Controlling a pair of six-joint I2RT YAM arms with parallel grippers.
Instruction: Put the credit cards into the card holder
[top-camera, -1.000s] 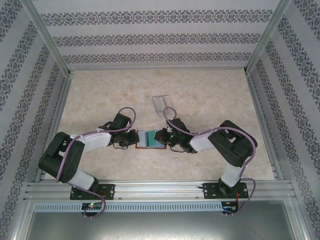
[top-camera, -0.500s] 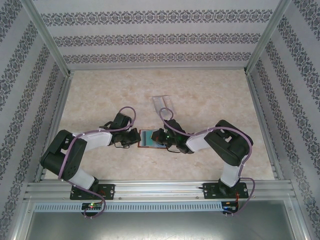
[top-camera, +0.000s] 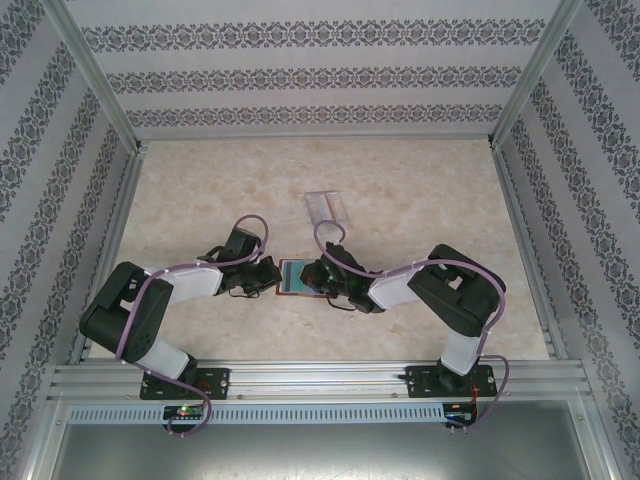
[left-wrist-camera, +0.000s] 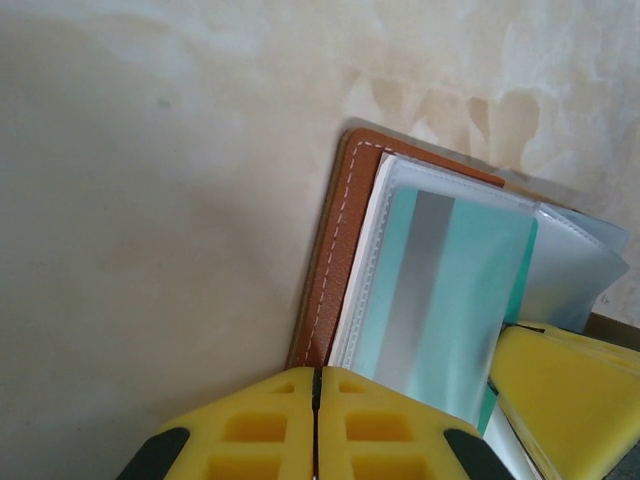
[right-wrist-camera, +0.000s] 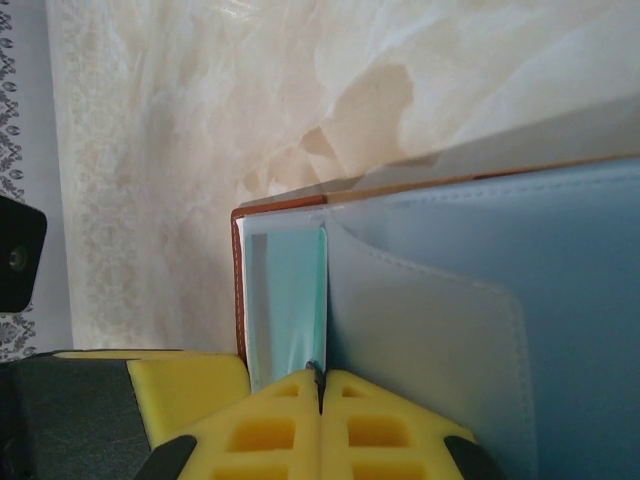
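Note:
The brown card holder (top-camera: 286, 277) lies open on the table between my two grippers. Its stitched brown edge (left-wrist-camera: 325, 270) runs down to my left gripper (left-wrist-camera: 316, 375), which is shut, its tips resting at that edge with nothing seen between them. A teal credit card (left-wrist-camera: 440, 290) with a grey stripe sits partly inside a clear sleeve of the holder. My right gripper (right-wrist-camera: 320, 378) is shut on the near end of this teal card (right-wrist-camera: 285, 300). A pale blue sleeve page (right-wrist-camera: 430, 330) stands lifted beside it. From above, the left gripper (top-camera: 268, 278) and right gripper (top-camera: 318, 275) flank the holder.
A clear plastic case (top-camera: 325, 206) lies on the table behind the holder. Patterned walls with metal posts enclose the pale table (top-camera: 430, 190) on three sides. My right gripper's yellow finger (left-wrist-camera: 560, 390) is close beside the left one.
My right gripper has moved left toward the holder, and less of the teal card shows outside it. The left gripper has stayed at the holder's left edge.

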